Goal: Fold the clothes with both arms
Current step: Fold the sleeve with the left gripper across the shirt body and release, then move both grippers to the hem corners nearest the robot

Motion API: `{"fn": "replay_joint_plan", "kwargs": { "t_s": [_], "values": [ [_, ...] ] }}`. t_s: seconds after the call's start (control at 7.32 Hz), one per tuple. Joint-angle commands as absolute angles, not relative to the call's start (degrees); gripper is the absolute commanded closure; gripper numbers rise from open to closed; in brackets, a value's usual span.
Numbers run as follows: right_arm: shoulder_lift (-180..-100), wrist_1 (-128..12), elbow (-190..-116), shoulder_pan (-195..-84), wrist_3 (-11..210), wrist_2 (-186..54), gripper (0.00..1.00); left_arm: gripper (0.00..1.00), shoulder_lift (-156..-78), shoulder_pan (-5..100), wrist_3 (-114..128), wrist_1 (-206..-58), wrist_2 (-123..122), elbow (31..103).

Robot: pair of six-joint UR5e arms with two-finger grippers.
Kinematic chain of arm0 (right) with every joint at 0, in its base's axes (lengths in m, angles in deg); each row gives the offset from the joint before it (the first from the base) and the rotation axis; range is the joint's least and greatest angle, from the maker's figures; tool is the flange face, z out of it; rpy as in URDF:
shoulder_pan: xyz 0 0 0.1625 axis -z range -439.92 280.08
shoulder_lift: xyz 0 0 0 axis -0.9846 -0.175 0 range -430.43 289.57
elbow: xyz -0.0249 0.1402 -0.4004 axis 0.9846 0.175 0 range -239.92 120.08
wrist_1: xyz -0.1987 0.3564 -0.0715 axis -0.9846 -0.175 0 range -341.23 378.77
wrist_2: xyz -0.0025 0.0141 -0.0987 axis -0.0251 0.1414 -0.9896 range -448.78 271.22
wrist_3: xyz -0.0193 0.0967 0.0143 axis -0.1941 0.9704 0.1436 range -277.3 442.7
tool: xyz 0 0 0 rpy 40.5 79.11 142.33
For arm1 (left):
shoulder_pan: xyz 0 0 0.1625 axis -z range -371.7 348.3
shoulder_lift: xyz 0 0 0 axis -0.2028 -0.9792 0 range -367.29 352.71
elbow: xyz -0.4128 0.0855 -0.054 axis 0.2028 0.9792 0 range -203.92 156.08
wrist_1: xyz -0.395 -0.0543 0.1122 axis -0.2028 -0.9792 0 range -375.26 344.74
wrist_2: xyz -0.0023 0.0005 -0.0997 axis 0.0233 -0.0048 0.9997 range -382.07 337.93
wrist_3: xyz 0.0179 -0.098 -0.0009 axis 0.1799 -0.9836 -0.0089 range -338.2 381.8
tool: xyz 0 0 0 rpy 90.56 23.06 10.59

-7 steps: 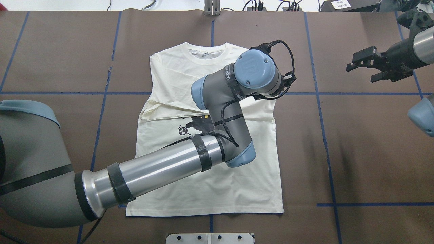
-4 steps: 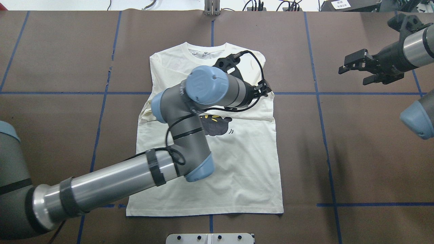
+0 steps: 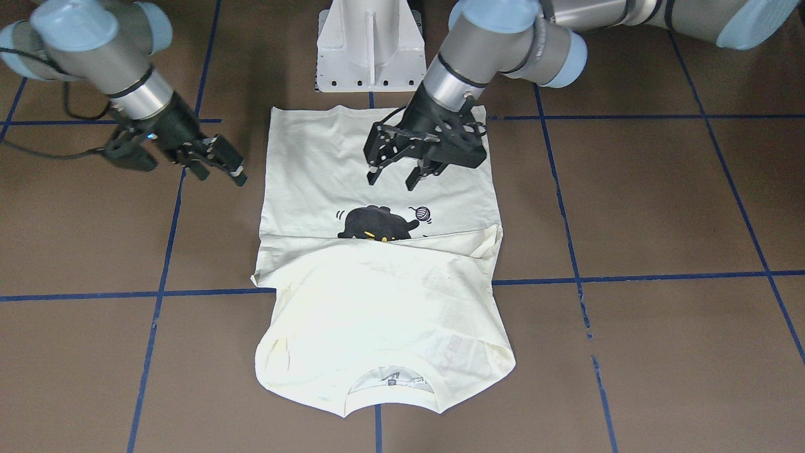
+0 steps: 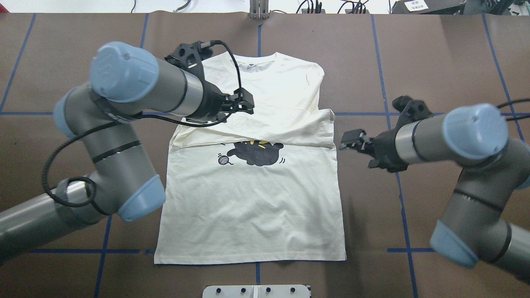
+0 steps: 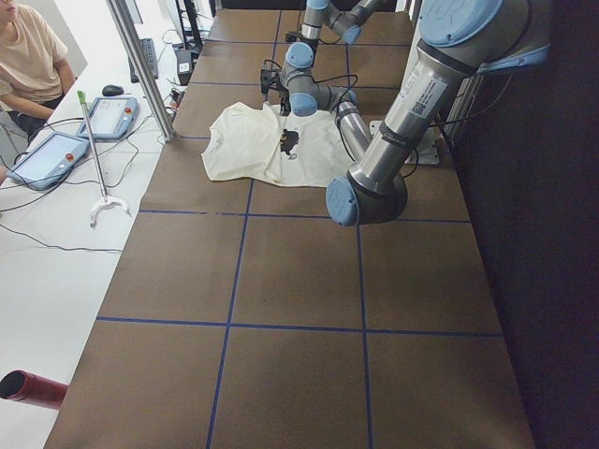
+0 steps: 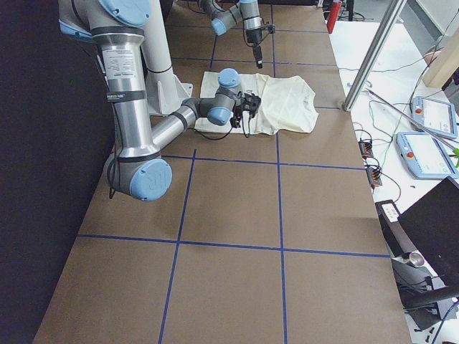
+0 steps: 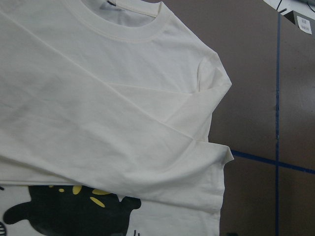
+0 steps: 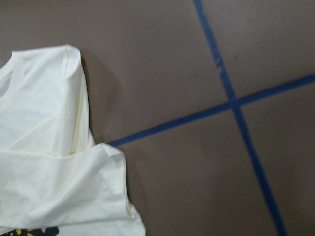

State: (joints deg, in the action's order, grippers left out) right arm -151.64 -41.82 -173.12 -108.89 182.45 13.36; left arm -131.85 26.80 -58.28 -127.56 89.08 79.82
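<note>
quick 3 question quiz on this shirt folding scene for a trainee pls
1. True or false: the left gripper is shut on the shirt.
2. What covers part of the cat print? A) a folded sleeve B) the collar C) the hem
3. Which gripper hangs over bare table, off the shirt?
Key: 1 false, it is open above the shirt; 2 A; 3 the right gripper.

Shirt (image 5: 239, 154) flat on table (image 5: 281, 299) (dark print showing).

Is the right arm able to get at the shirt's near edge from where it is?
Likely yes: the right gripper sits open just off the shirt side edge, nothing lying between them.
</note>
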Motion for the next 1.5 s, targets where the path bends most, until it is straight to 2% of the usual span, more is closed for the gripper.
{"fn": "replay_joint_plan", "kwargs": {
  "t_s": [0.0, 0.27, 0.41, 0.68, 0.82, 0.96, 1.09, 1.37],
  "values": [
    [-151.8, -49.0, -176.3, -86.5, 192.8, -12.4, 0.09, 0.24, -126.0, 31.8, -52.7, -125.7, 94.3, 84.0],
    [-152.0, -60.5, -177.9, -78.7, 198.9, -19.7, 0.16, 0.24, -125.9, 31.8, -52.7, -125.7, 94.2, 83.5],
    [-152.3, -61.9, -178.0, -77.8, 199.9, -19.9, 0.21, 0.23, -125.9, 31.6, -52.9, -125.7, 94.2, 83.2],
    [-154.4, -62.8, -180.0, -77.2, 200.1, -19.6, 0.24, 0.23, -126.0, 31.5, -53.2, -126.0, 94.2, 82.9],
    [-154.5, -66.4, -181.1, -76.6, 200.2, -19.6, 0.30, 0.21, -126.1, 31.5, -53.3, -126.2, 94.2, 82.7],
    [-154.4, -69.0, -181.3, -76.3, 200.3, -19.7, 0.47, 0.21, -126.1, 31.5, -53.4, -126.2, 94.2, 82.7],
    [-154.3, -69.0, -181.3, -76.3, 200.5, -19.7, 0.59, 0.20, -126.1, 31.5, -53.4, -126.2, 94.2, 82.7],
    [-154.1, -69.1, -181.1, -76.1, 201.1, -19.7, 1.00, 0.20, -125.9, 31.5, -53.4, -126.2, 94.0, 82.6]
  ]
}}
